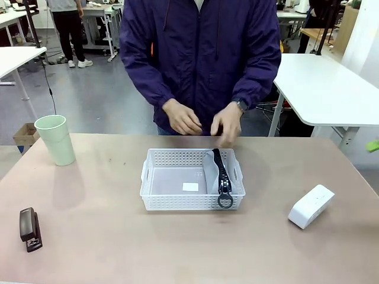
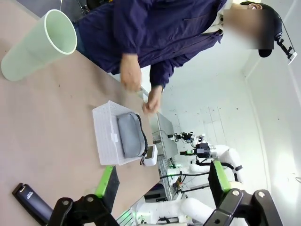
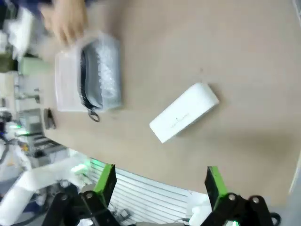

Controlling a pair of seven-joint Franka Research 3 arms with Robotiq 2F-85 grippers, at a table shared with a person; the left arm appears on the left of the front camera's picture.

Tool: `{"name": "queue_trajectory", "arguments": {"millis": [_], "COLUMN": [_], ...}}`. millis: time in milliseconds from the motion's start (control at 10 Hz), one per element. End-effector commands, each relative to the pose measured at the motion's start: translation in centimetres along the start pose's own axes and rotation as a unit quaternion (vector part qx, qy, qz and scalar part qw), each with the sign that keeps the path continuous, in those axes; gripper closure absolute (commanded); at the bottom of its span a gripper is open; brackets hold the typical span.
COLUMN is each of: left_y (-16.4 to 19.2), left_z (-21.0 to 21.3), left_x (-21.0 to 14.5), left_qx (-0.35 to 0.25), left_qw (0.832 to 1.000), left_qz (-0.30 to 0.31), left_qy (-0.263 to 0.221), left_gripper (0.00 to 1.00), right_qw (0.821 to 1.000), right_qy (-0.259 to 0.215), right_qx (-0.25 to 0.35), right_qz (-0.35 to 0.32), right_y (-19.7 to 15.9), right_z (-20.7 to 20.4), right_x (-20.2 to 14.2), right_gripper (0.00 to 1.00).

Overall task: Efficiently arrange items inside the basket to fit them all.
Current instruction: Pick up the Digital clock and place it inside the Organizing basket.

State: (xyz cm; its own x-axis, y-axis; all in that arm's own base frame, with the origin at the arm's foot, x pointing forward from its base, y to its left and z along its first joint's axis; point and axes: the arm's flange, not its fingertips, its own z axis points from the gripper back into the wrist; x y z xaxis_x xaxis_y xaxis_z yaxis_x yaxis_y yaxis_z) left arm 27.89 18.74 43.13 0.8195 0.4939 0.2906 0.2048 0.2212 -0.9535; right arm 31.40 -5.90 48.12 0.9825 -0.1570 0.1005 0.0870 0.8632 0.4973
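Basket [image 1: 177, 155] sits mid-table, pouch [image 1: 210, 168] standing on edge, zipper up, against its right end, apparently to leave floor room for box [image 1: 311, 205], stapler [image 1: 29, 228] and cup [image 1: 56, 140], all on the table [image 1: 118, 248] outside it; left gripper [image 2: 161, 172] and right gripper [image 3: 161, 176] spread wide, holding nothing.

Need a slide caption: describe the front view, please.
Grey pouch stands in the white basket; cup, stapler and box sit outside.

Left gripper [image 2: 161, 180] spread wide, empty, right gripper [image 3: 160, 181] spread wide, empty
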Motion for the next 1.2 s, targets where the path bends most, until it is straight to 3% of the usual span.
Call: {"name": "queue_trajectory", "arguments": {"millis": [0, 100, 300, 600, 700, 1100], "left_y": [-0.1, -0.1, -0.1, -0.1, -0.1, -0.1], "left_z": [0.2, 0.2, 0.2, 0.2, 0.2, 0.2], "left_x": [0.0, 0.0, 0.0, 0.0, 0.0, 0.0], "left_qx": [-0.007, -0.007, -0.007, -0.007, -0.007, -0.007], "left_qw": [1.0, 1.0, 1.0, 1.0, 1.0, 1.0], "left_qz": [-0.011, -0.011, -0.011, -0.011, -0.011, -0.011], "left_qy": [-0.002, -0.002, -0.002, -0.002, -0.002, -0.002], "left_gripper": [0.0, 0.0, 0.0, 0.0, 0.0, 0.0], "right_qw": [0.987, 0.975, 0.962, 0.966, 0.963, 0.963], "right_qy": [0.048, 0.039, 0.052, 0.021, 0.057, 0.053], "right_qx": [-0.152, -0.215, -0.267, -0.255, -0.265, -0.266], "right_qz": [0.03, 0.026, 0.002, -0.025, 0.0, -0.006], "right_y": [4.3, 6.2, 7.8, 7.4, 9.8, 9.5], "right_z": [-5.0, -6.9, -10.2, -10.4, -10.5, -10.4], "right_x": [-1.6, -2.2, -2.5, -1.8, -1.0, -0.8], "right_gripper": [0.0, 0.0, 0.0, 0.0, 0.0, 0.0]}}
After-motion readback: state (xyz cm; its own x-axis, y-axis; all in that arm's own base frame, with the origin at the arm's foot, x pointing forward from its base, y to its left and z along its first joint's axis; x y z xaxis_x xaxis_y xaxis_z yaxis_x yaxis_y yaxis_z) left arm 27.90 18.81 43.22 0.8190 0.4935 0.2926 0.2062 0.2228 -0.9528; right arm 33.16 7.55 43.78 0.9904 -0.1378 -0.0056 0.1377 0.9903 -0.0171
